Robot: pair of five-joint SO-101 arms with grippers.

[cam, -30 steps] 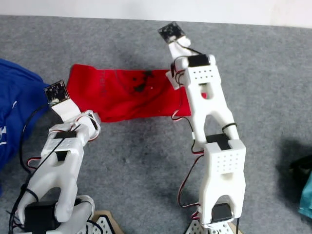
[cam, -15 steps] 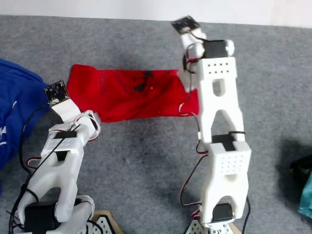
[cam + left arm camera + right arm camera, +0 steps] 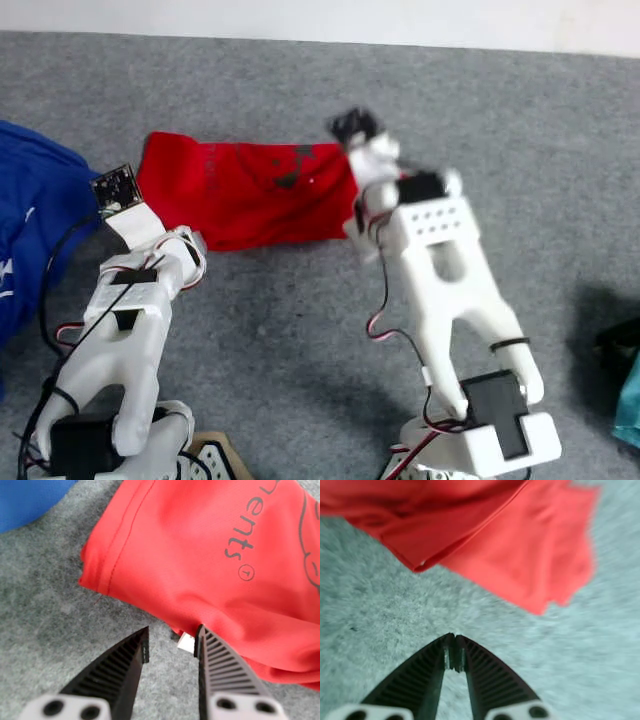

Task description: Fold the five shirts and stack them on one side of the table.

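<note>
High view has the folded red fabric shirt [image 3: 250, 190] lying as a long strip across the far middle of the grey carpet-like table [image 3: 280, 330], with a crumpled blue shirt [image 3: 30, 220] off at the left edge. Left gripper [image 3: 173, 630] sits at the strip's near left corner, jaws partly open with nothing between them, one fingertip right at the hem. Right gripper [image 3: 454, 637] is by the strip's right end, pinched fully closed on nothing, over bare grey surface.
</note>
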